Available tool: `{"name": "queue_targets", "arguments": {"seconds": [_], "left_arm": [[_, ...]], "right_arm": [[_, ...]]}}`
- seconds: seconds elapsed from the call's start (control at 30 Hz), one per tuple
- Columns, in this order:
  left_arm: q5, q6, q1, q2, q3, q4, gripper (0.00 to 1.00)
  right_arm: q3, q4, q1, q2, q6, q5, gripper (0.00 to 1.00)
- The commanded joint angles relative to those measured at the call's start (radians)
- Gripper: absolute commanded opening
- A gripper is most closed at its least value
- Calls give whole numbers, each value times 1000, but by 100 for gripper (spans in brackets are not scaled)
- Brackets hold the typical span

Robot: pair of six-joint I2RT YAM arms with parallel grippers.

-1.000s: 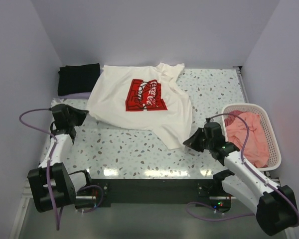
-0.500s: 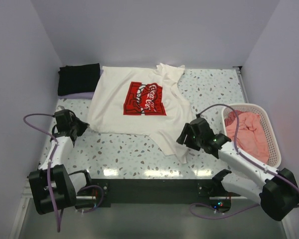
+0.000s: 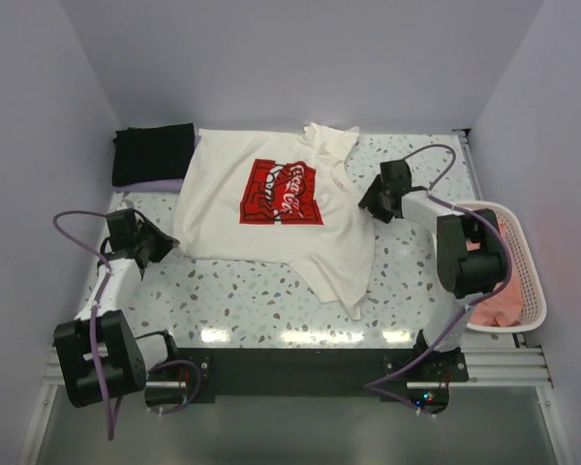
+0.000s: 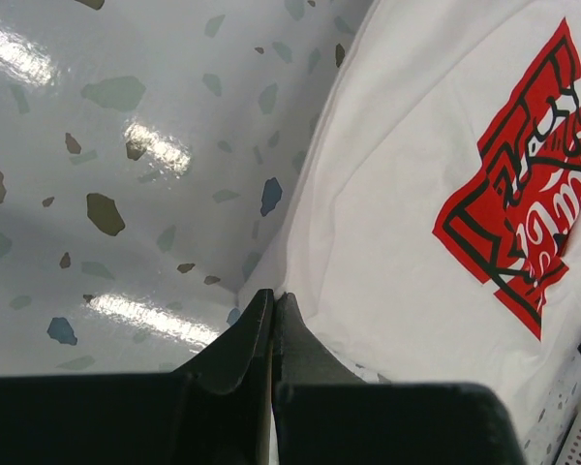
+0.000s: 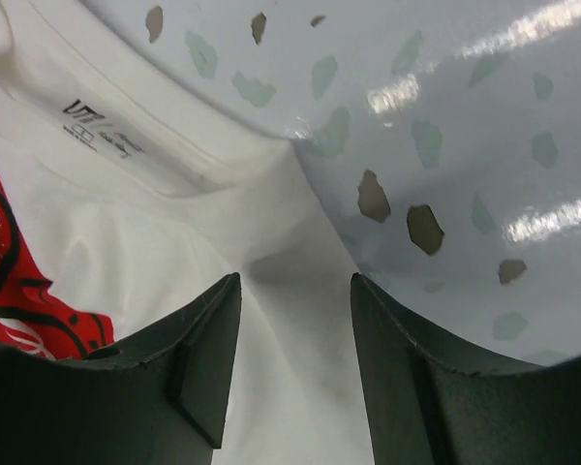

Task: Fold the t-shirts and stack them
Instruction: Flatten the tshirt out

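Right gripper [image 3: 376,201], top view: jaws parted and empty at the collar-side edge of the cream-white t-shirt [image 3: 271,228]. It lies print-up mid-table, hem to the left. Left gripper [image 3: 158,244] is at the hem's near corner. Black t-shirt [image 3: 153,153] is folded far-left, salmon-pink t-shirt [image 3: 508,308] in the basket [image 3: 537,300].
Left wrist: jaws pinched shut, hem corner apparently between the tips.
Right wrist: fingers [image 5: 203,358] straddle cloth beside the collar, nothing gripped.
Step, I'd say: spreading flat before folding. Next: close on that shoulder, pull taut against the left hold.
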Motion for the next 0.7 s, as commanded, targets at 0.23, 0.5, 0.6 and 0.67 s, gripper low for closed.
{"name": "queue_targets", "arguments": {"seconds": [0.23, 0.5, 0.6, 0.67], "left_arm": [[73, 33, 5, 25, 20, 53, 0], [61, 33, 6, 21, 14, 46, 0], [47, 29, 5, 16, 14, 39, 0], [41, 27, 6, 14, 12, 35, 0]], "right_arm": [[153, 10, 9, 170, -70, 50, 49], [130, -104, 9, 135, -22, 153, 12], [70, -133, 3, 71, -2, 203, 5], [17, -153, -13, 36, 10, 223, 2]]}}
